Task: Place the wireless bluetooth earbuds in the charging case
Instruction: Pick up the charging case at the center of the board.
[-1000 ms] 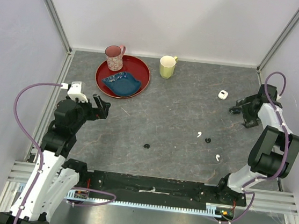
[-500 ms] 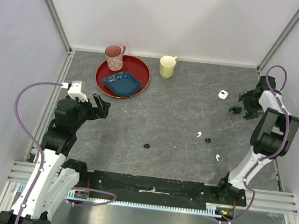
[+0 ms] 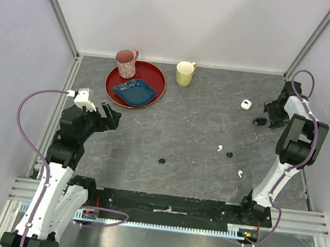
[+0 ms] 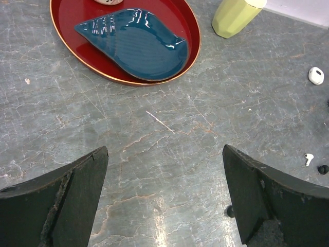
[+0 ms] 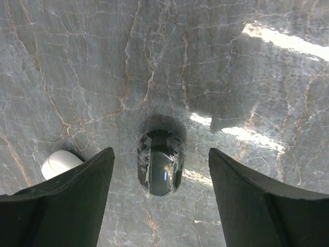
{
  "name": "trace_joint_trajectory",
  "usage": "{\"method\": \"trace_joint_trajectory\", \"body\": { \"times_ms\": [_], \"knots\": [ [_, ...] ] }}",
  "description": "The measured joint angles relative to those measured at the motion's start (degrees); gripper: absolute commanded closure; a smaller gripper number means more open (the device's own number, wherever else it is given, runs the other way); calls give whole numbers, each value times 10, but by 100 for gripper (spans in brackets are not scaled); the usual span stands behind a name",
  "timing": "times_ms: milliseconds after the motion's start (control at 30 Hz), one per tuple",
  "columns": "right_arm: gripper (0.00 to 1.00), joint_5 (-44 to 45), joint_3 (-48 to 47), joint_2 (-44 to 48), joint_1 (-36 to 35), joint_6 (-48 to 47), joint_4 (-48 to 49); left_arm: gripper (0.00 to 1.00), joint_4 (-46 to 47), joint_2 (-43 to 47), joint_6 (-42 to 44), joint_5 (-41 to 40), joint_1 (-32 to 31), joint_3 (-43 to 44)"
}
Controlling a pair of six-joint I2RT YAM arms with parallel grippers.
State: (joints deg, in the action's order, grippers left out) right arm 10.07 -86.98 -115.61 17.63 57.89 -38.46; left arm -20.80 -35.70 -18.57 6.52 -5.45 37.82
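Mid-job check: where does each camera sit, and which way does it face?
Top external: high behind, looking down on the table; the left arm and right arm show whole.
Left wrist: raised, facing across the table toward the red tray and yellow mug; the left gripper frames the bottom.
Right wrist: pointing straight down at a small dark object in front of the right gripper.
Shared: left wrist and top show the charging case.

Left arm [image 3: 72, 131]: black joints, white lower links, white wrist block.
Right arm [image 3: 297, 141]: black upper links, white lower link.
Cables [image 3: 20, 113]: purple, looped.
Left gripper [image 4: 164, 149]: broad matte-black fingers, scuffed edges.
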Motion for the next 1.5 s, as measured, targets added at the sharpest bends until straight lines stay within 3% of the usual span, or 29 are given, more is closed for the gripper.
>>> {"method": "trace_joint_trajectory", "body": {
  "times_ms": [433,1300,1400,1500],
  "knots": [
    [21,19,-24,-29,-29,0,-3,3,2,0,0,4,5,0],
    [47,21,-29,-52,-29,-4,3,3,3,0,0,11,9,0],
    [46,16,-21,-48,-28,-7,11,3,3,0,0,11,9,0],
    [36,10,-10,-42,-28,-7,23,3,3,0,0,11,9,0]
  ]
}}
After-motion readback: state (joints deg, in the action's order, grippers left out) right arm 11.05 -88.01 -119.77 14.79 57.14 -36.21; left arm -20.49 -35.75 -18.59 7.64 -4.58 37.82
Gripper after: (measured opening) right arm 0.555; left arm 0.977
